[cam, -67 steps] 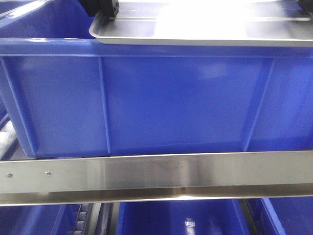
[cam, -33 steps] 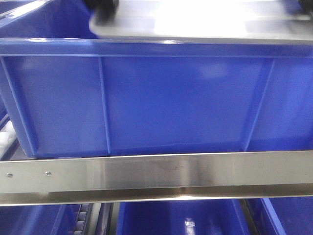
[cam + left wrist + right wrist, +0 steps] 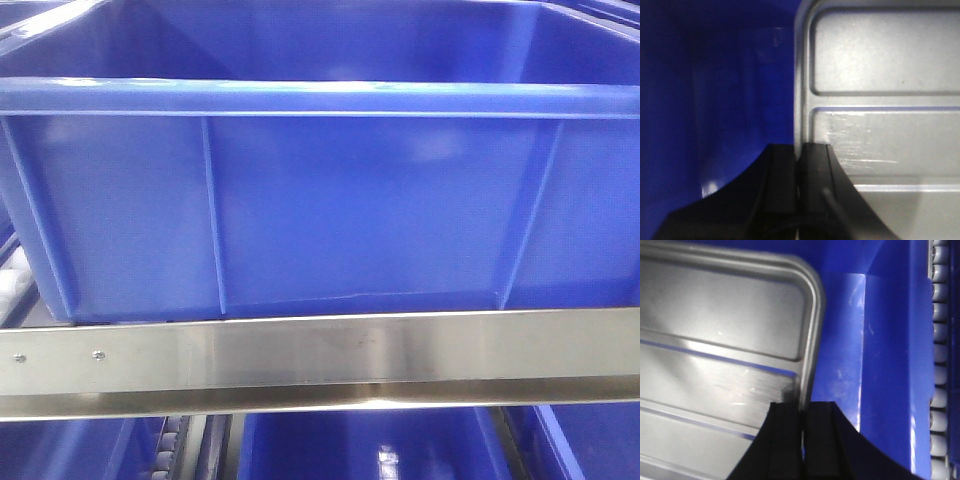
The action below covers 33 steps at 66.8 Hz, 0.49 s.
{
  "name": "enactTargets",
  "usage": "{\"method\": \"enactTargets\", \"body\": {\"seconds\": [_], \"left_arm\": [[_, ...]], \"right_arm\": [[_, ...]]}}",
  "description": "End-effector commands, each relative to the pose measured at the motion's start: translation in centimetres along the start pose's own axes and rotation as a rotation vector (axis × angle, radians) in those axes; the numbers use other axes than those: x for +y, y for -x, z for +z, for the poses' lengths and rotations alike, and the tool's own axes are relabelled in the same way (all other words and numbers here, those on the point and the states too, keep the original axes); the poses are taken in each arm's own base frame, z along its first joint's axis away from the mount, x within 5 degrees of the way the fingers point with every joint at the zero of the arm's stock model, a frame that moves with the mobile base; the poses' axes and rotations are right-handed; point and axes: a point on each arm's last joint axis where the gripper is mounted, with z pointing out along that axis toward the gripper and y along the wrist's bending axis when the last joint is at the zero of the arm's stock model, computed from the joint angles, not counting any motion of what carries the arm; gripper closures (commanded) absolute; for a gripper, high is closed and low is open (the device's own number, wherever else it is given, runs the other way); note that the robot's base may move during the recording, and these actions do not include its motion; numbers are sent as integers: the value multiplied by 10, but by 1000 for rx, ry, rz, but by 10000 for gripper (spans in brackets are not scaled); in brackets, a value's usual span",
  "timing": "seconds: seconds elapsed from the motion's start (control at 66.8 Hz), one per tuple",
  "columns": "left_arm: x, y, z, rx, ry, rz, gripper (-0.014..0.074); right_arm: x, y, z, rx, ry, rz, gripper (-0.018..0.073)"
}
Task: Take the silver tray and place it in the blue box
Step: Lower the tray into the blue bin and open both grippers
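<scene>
Down inside the blue box (image 3: pixel 320 200), left gripper (image 3: pixel 800 150) and right gripper (image 3: pixel 803 410) clamp the silver tray (image 3: pixel 885 140).

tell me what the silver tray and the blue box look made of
The silver tray: looks like metal, steel or aluminium, satin finish; bright glare, fine scratches, pressed ridges. The blue box: likely moulded plastic, semi-gloss; even colour, soft highlights, ribbed wall, thick rim.

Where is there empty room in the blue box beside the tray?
Bare blue strips lie between each end of the tray and the box walls. It is crowded at those rims, where the left fingers and right fingers pinch.
</scene>
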Motion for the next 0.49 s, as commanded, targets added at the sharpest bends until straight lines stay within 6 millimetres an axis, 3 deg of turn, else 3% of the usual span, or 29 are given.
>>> {"method": "enactTargets", "body": {"seconds": [0.0, 0.15, 0.314, 0.479], "left_arm": [[1, 17, -2, -108, -46, -4, 701], [3, 14, 43, -56, 5, 0, 701], [8, 8, 79, 9, 61, 4, 701], [9, 6, 95, 23, 71, 5, 701]], "right_arm": [[2, 19, 3, -125, 5, -37, 501], [9, 20, 49, -79, -17, -70, 501], [8, 17, 89, -22, -71, -118, 501], [6, 12, 117, 36, -99, -129, 501]]}}
